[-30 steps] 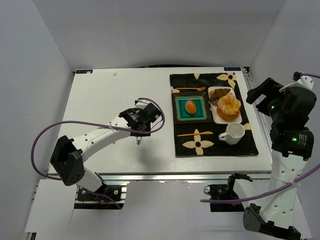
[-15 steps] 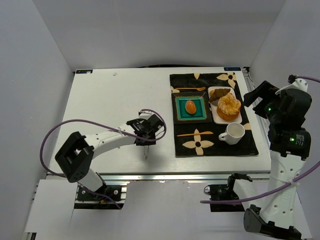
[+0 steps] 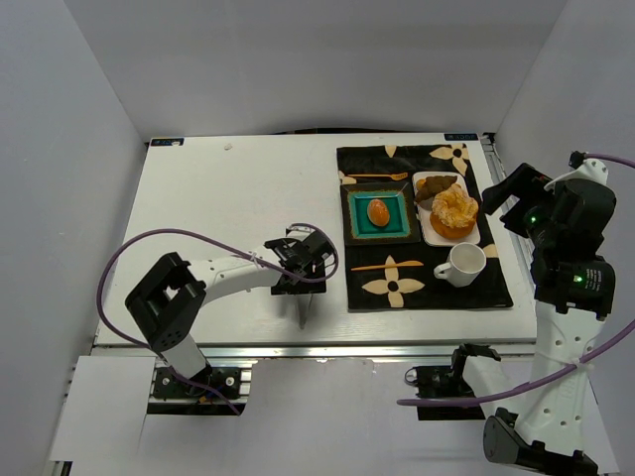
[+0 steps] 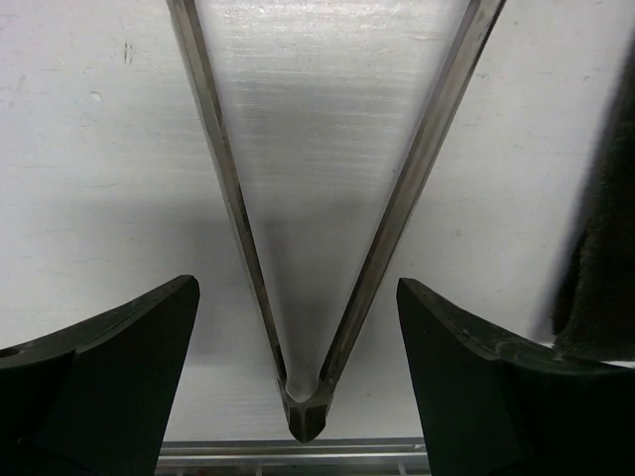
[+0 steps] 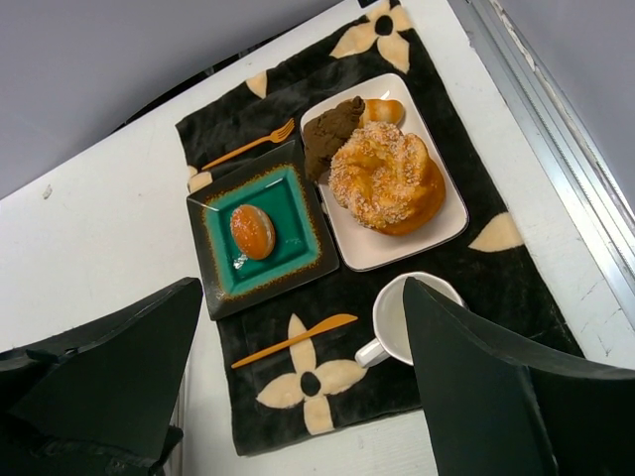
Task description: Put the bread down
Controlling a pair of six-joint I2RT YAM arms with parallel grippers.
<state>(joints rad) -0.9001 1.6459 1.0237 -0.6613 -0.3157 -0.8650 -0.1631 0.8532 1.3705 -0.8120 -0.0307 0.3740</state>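
We see the white table [image 3: 228, 198] filling most of the top view, w/ a black flower-print mat [image 3: 496, 283] at right of centre. The left gripper [image 4: 296, 288] sits low over the open table, near the middle of the top view. Its fingers are spread wide, w/ metal tongs [image 4: 394, 218] between them in a V. Bare table shows either side of the tongs, so no grip. The right gripper [image 5: 303, 288] hangs high at the right edge, fingers also wide apart, nothing between.

On the mat, a white plate [image 5: 392, 253] at upper right carries a big swirled pastry [image 5: 387, 178] and a dark brown piece [image 5: 332, 129]. A teal square plate [image 5: 288, 198] lies just left of it. A white cup [image 5: 397, 317] stands below the white plate. The bread [image 5: 252, 231] lies approx. mid teal plate.
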